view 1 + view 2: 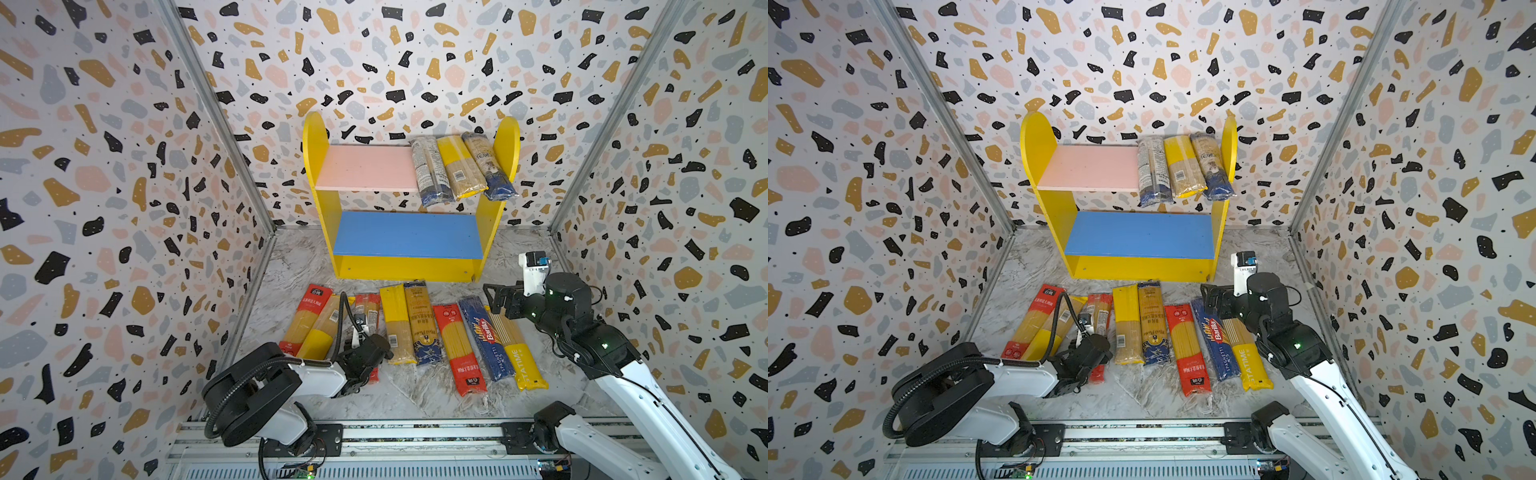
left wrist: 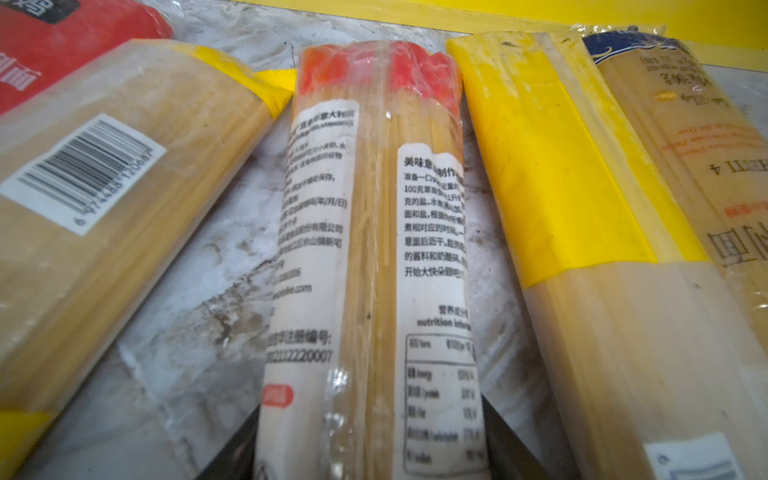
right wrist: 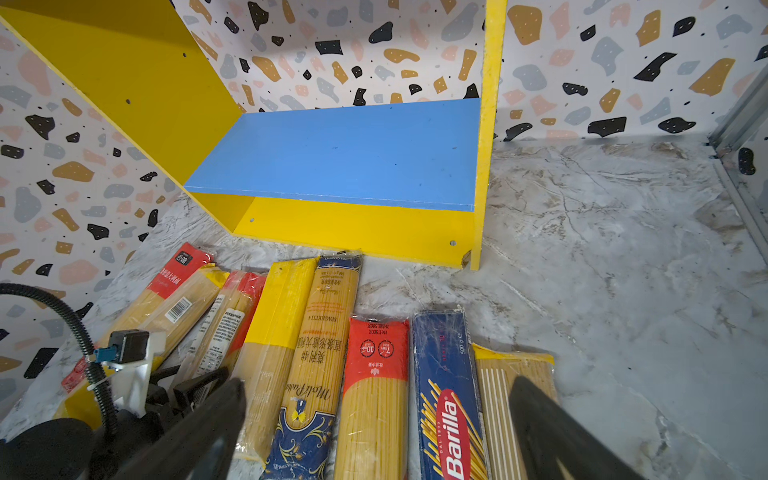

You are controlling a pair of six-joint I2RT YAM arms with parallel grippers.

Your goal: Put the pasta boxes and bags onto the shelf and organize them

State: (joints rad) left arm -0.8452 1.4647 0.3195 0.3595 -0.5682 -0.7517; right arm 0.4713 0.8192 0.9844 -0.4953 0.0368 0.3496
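Nearest, in the lower left of both top views, the left gripper [image 2: 372, 415] is low over a row of spaghetti packs on the marble floor [image 1: 415, 399]. In the left wrist view its dark fingers [image 2: 232, 453] stand on both sides of the labelled pack [image 2: 370, 249]; whether they already press it, I cannot tell. This pack is narrow and rounded, made of clear plastic that shows tan noodles. It is red at the ends and has white printed labels along it. Its long axis runs from the lower edge of the frame up toward the shelf [image 1: 328, 216].

Eight packs lie flat in the row, side by side, all pointing more or less toward the shelf. The two at the left, a red-topped pack [image 1: 305, 320] and a barcode pack [image 1: 324, 328], lean to the upper right. To the right of the labelled pack come a yellow-topped pack [image 1: 395, 320], a pack with a dark-blue end [image 1: 422, 328], a red pack [image 1: 457, 353], the blue Barilla pack [image 1: 484, 338] and the yellow STATIME pack [image 1: 519, 357].

At the right, the right gripper [image 1: 498, 299] hovers near the far ends of these last two, its fingers spread wide and holding nothing.

Farther, at the centre, the shelf stands before the back wall, with a blue lower board [image 1: 407, 235]. On the right part of the pink upper board [image 1: 365, 166] three packs [image 1: 459, 166] lie side by side, front to back. Their near ends hang over the front edge.
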